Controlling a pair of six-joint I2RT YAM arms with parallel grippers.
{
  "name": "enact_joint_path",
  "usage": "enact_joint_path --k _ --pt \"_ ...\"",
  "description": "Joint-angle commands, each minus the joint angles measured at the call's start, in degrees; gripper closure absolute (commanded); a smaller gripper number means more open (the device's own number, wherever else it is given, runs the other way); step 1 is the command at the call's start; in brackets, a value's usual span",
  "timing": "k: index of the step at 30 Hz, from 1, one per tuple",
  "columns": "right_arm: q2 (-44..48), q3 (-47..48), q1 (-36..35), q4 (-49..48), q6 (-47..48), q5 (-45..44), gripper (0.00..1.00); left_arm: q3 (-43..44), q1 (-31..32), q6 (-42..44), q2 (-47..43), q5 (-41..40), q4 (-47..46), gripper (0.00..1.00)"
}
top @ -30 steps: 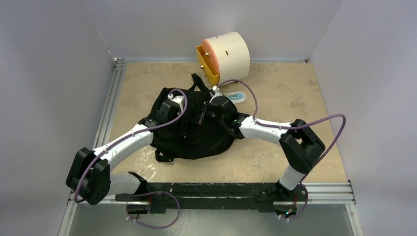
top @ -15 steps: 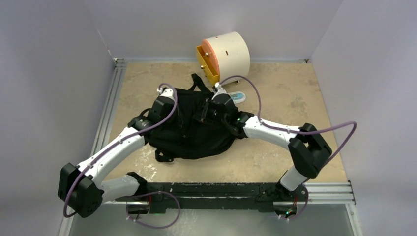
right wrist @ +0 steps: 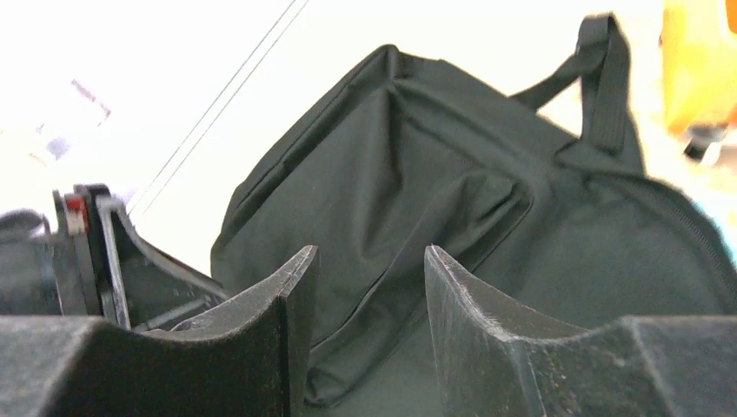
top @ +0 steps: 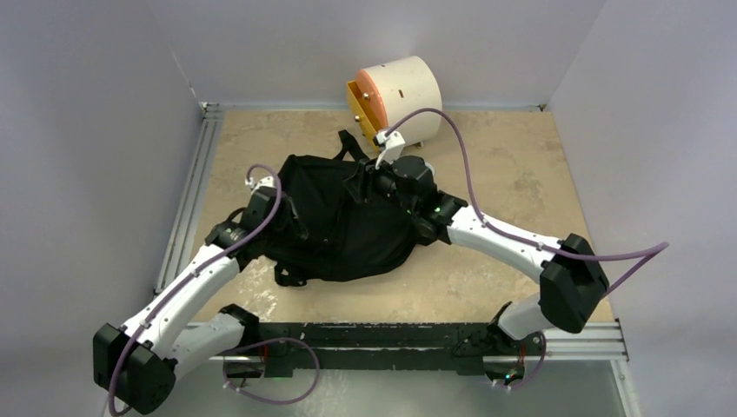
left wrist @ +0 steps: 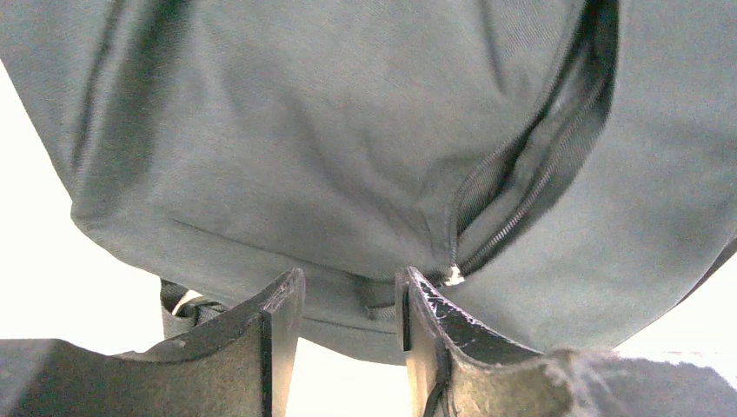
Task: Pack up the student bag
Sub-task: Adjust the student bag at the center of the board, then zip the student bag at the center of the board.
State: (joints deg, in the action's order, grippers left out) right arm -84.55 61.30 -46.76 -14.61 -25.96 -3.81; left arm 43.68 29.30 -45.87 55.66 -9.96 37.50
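Now slumped on counter (top: pixel 521 174), student bag (top: pixel 343 230) hides its contents.
Left gripper (left wrist: pixel 348 287) at 9 o'clock, right gripper (right wrist: pixel 369 261) at 1, both spread.

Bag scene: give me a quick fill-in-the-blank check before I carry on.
The bag is ___ in colour.
Nearest the box is the ___ arm.
Both pairs of jaws grip ___.
Missing: black; right; nothing.
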Motion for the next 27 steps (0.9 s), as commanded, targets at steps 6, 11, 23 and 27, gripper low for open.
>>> enact_joint_path --k 6,11,23,27 --pt "6.26 -7.62 -9.42 -16.21 42.27 11.95 0.51 1.30 -17.74 3.68 -1.56 12.36 -1.60 0.57" --pt "4.00 -5.27 -14.76 -6.45 62.34 18.65 0.54 2.98 -19.23 6.25 -1.66 11.78 -0.30 0.57" --pt "-4.59 2.62 -20.55 9.86 84.19 17.46 0.57 0.22 -20.76 5.92 -1.88 13.54 -0.33 0.55" --pt "-7.72 5.12 -21.67 12.58 86.10 15.54 0.57 1.15 -21.03 6.75 -1.39 13.56 -0.41 0.55"
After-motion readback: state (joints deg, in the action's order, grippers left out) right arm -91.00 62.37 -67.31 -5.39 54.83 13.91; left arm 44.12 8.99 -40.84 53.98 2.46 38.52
